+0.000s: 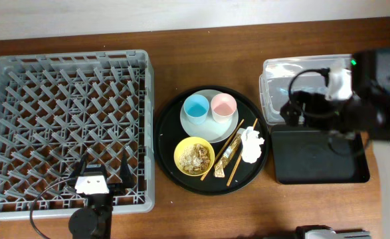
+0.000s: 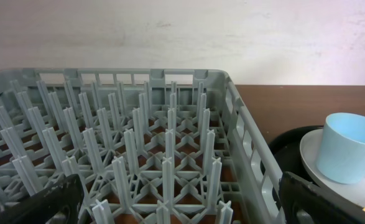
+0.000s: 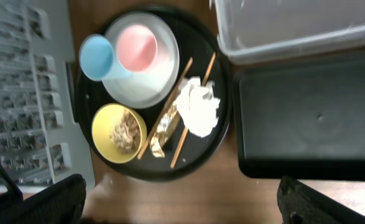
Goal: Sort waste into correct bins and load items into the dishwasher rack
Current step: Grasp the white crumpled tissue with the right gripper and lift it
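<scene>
The grey dishwasher rack [image 1: 68, 126] fills the left of the table. My left gripper [image 1: 101, 174] is open and empty over its front edge, with pegs between its fingers in the left wrist view [image 2: 182, 205]. On the round black tray [image 1: 168, 143] sit the grey-white plate [image 1: 209, 127] with the blue cup [image 1: 196, 106] and pink cup [image 1: 223, 106], the yellow bowl [image 1: 194, 155] holding flaky food scraps, the chopsticks [image 1: 238, 156], a wrapper scrap [image 1: 228, 154] and the white tissue [image 1: 251, 144]. My right gripper [image 1: 301, 109] is open and empty, high over the bins [image 3: 182, 199].
The clear tub [image 1: 294, 76] stands at the back right and the shallow black tray [image 1: 319, 159] in front of it, both with nothing in them. The right arm hangs over both. Bare wood lies in front of the round tray.
</scene>
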Tool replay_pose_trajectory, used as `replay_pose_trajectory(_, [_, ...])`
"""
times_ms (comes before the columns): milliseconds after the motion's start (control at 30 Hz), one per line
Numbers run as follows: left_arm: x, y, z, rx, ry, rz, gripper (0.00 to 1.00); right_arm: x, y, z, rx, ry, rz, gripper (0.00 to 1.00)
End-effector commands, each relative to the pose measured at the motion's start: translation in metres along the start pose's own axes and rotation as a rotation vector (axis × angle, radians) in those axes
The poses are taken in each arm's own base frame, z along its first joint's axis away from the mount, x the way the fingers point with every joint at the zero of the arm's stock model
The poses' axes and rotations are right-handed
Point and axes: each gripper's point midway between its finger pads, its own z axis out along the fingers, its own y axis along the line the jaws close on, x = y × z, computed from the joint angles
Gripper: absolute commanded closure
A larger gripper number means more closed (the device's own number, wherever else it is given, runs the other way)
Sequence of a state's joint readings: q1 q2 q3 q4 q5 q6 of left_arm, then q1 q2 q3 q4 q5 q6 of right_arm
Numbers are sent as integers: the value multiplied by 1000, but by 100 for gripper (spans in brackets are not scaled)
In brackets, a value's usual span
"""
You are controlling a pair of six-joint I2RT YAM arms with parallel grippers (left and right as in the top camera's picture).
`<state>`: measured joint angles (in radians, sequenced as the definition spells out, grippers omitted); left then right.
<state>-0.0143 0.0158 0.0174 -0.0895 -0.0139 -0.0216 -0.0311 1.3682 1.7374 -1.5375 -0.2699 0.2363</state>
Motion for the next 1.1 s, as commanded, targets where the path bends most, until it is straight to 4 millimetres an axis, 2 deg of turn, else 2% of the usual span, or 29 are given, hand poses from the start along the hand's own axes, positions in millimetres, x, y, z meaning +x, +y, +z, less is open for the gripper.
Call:
replay_pose_trajectory(0, [1, -3, 0, 15, 1, 16, 1, 3, 12, 21, -25, 79, -22, 20])
replay_pose_trajectory(33, [1, -3, 0, 15, 2, 16, 1, 6, 17, 30, -28, 96, -46, 34])
replay_pose_trajectory(100, [1, -3, 0, 15, 1, 16, 1, 10, 22, 48, 4, 104, -93, 41])
replay_pose_trajectory(233, [1, -3, 0, 15, 1, 16, 1, 26, 3, 93, 209, 105, -61, 39])
replay_pose_trajectory(400, [1, -3, 0, 15, 1, 16, 1, 59, -5, 158, 222, 154, -103, 34])
replay_pose_trajectory(533, [1, -3, 0, 15, 1, 16, 1, 65, -15, 196, 200, 113, -109, 32])
replay_pose_trajectory(833, [1, -3, 0, 15, 1, 16, 1, 76, -28, 237, 168, 52, -113, 32])
replay_pose_trajectory(1067, [1, -3, 0, 15, 1, 16, 1, 92, -42, 267, 177, 70, -112, 34])
